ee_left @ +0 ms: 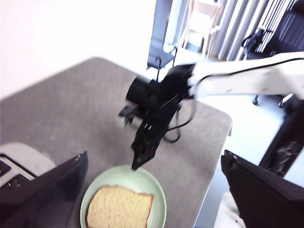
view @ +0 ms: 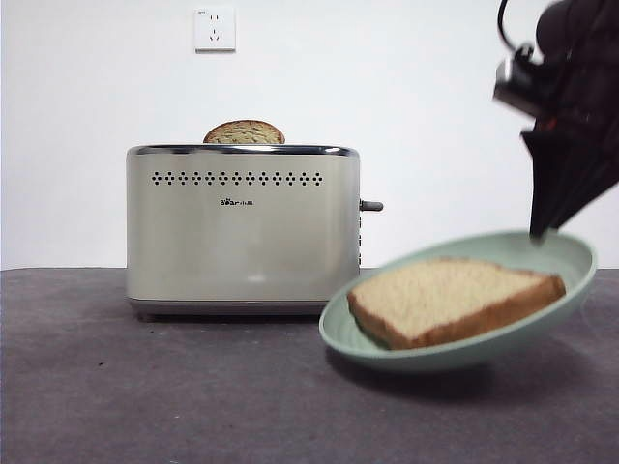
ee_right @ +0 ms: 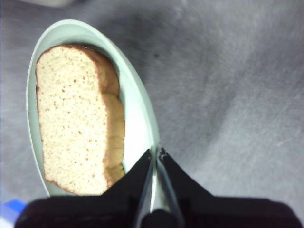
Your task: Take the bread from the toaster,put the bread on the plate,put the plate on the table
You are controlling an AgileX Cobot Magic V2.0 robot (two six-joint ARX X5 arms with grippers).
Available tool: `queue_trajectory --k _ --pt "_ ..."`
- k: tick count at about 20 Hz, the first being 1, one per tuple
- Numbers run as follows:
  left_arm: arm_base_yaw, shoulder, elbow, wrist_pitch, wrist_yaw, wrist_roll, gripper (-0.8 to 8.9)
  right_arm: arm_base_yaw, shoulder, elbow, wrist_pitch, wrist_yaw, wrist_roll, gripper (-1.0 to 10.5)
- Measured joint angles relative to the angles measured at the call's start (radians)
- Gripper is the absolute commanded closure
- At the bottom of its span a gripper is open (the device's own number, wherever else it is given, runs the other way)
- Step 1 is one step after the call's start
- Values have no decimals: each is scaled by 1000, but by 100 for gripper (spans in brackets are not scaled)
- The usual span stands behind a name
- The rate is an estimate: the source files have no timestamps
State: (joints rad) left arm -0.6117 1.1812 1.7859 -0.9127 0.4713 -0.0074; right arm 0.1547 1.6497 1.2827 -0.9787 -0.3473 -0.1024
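My right end effector [view: 542, 230] pinches the plate [view: 571, 261] by its rim, tilted above the worktop [view: 145, 387], bread [view: 455, 300] lying on it. Left end effector [ee_left: 152, 190] waits, wide. Next: level it, lower gently.

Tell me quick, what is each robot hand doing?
Left gripper: open, holding nothing.
Right gripper: shut on the plate rim, bread on it.

Bread [view: 453, 300] on plate [view: 542, 253], right of toaster [view: 242, 227].
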Motion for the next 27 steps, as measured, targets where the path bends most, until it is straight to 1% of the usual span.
queue_trajectory --k 5,8,9,10,13,14,17,19,22,25,27 --pt "0 -98 0 -3 -10 1 343 -3 147 0 60 -4 0 959" --pt "0 -125 0 -24 -37 4 343 -4 205 0 79 -5 -3 958" --pt "0 -127 0 -37 -48 6 343 -4 211 0 80 -4 -3 943" --pt "0 -128 0 -51 -52 8 343 -4 212 0 87 0 -3 904" --pt "0 -127 0 -73 -55 19 343 -5 211 0 106 18 4 671" --pt "0 -127 0 -76 -55 23 343 -6 211 0 106 19 10 654" --pt "0 -127 0 -81 -71 26 343 -12 201 0 101 37 19 659" --pt "0 -127 0 -90 -97 26 343 -18 155 0 92 37 29 663" --pt "0 -121 0 -135 -166 43 347 -19 3 8 91 23 49 663" --pt "0 -98 -1 -222 -227 69 348 -15 -178 26 97 -68 66 663" --pt "0 -94 -38 -209 -261 78 351 3 -303 29 97 -76 75 663"
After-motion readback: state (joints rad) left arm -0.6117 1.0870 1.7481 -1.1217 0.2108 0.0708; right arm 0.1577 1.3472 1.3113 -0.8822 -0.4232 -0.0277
